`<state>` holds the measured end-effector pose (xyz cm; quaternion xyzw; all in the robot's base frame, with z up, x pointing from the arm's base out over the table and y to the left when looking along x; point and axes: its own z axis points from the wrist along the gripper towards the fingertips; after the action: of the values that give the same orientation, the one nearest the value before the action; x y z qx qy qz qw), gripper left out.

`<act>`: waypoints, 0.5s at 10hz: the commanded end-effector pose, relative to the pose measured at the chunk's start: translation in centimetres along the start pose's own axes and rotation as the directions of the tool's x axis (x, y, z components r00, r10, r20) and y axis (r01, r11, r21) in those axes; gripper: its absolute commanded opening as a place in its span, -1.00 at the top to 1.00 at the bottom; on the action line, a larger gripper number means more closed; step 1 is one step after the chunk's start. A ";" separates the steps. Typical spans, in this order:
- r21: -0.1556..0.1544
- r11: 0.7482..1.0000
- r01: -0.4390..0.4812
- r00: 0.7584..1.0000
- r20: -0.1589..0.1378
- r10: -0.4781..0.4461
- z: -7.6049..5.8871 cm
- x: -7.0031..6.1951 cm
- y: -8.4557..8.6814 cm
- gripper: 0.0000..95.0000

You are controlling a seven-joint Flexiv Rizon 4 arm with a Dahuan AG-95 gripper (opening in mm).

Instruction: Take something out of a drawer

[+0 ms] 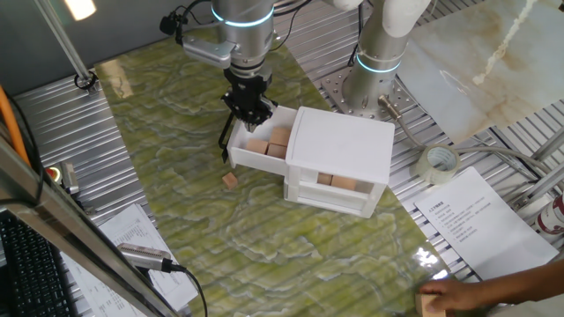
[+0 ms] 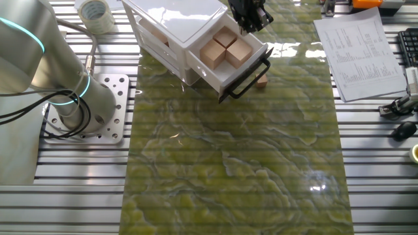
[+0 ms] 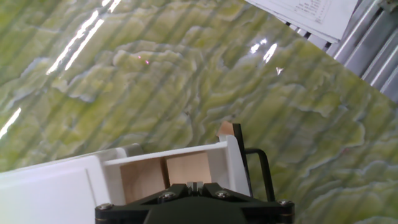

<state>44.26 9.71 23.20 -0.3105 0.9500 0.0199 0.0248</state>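
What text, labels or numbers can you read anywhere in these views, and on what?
None is legible.
Printed sheet beside the white cabinet: lines of print, too small to read.
The same sheet in the other fixed view: blurred.
Papers near the keyboard: print too small.
Drawer, wooden cubes, tape roll and gripper: no markings visible.
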 end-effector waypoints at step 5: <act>0.025 0.995 -0.093 0.995 -0.019 0.094 0.1 -0.2 -0.2 1.00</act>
<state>44.52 9.67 23.10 -0.2654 0.9640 0.0066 0.0176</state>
